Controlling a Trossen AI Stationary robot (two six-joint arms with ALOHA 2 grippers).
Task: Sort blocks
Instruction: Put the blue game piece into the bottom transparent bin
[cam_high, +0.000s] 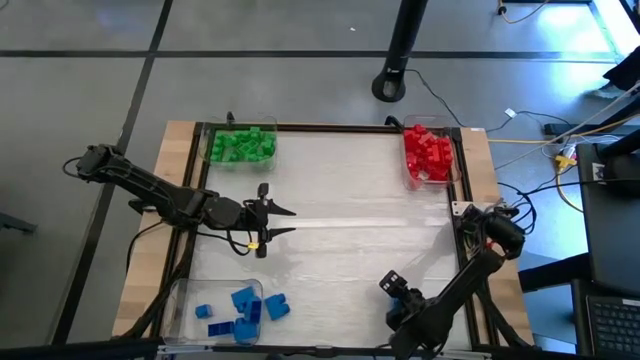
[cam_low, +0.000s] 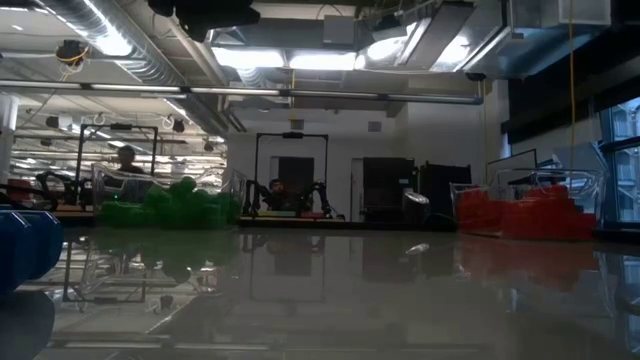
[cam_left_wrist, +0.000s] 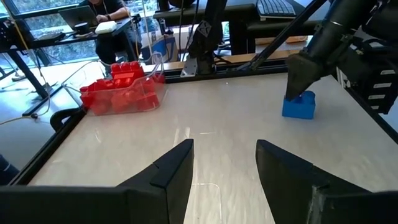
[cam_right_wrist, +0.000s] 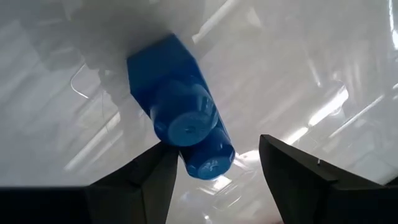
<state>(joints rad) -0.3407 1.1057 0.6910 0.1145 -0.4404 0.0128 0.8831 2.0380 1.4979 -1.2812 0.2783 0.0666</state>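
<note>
Right wrist view shows our right gripper (cam_right_wrist: 214, 165) open over the blue block (cam_right_wrist: 177, 112), so we should centre both fingers before closing.

Both arms were dark, slim and jointed, built of black segments with black cables trailing from their bases. The left gripper (cam_high: 285, 221) had 2 thin pointed black fingers (cam_left_wrist: 171, 171) and a small yellow marking near the wrist.
</note>
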